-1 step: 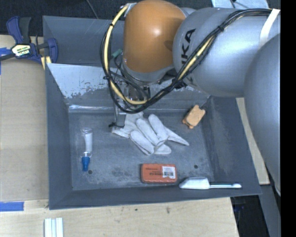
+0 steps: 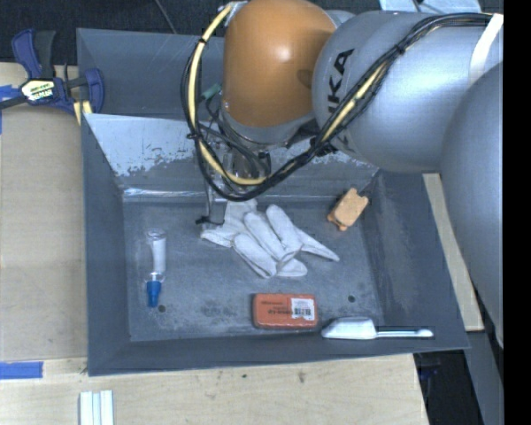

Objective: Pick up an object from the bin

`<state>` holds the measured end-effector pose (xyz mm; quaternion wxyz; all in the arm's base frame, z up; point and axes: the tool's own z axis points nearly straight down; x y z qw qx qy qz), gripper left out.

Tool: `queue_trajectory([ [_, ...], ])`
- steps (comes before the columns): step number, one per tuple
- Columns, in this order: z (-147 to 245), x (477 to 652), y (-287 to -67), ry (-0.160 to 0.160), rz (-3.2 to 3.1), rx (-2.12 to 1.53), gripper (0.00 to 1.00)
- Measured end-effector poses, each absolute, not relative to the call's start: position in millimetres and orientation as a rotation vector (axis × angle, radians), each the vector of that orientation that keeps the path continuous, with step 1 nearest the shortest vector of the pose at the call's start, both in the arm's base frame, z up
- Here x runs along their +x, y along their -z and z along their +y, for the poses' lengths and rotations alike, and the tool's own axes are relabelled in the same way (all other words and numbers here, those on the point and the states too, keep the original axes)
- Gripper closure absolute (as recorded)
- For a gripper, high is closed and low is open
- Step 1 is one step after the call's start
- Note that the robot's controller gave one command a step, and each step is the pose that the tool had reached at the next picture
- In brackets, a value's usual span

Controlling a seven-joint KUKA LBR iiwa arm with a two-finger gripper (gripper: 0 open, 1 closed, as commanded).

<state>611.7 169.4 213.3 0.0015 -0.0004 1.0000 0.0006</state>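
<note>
Tool (image 2: 216, 212) is low over the grey bin (image 2: 104, 255), right at the edge of a white glove (image 2: 267, 237). The glove lies crumpled, spreading away to the tool's right in the view. Whether the tool is open or gripping, cannot tell from here. Farther right of it sits a tan block (image 2: 348, 209). Left and nearer lies a clear tube with a blue tip (image 2: 155, 271). Well in front are an orange pack (image 2: 285, 311) and a white brush (image 2: 372, 329).

The grey bin (image 2: 106, 264) is viewed closely from above, somewhat to one side, with the arm (image 2: 407, 87) seen at the right.
</note>
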Motion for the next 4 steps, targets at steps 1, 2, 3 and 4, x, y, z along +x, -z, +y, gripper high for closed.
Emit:
queue_trajectory([
  [1, 122.9, 591.3, -172.9, -0.005, 3.135, 0.012, 0.00],
  [2, 102.4, 598.0, -148.3, 0.004, 3.133, 0.189, 0.00],
  [3, 53.2, 606.5, -87.9, -0.001, 3.136, -0.092, 1.00],
  [4, 53.2, 606.6, -88.0, -0.001, 3.136, -0.092, 0.00],
])
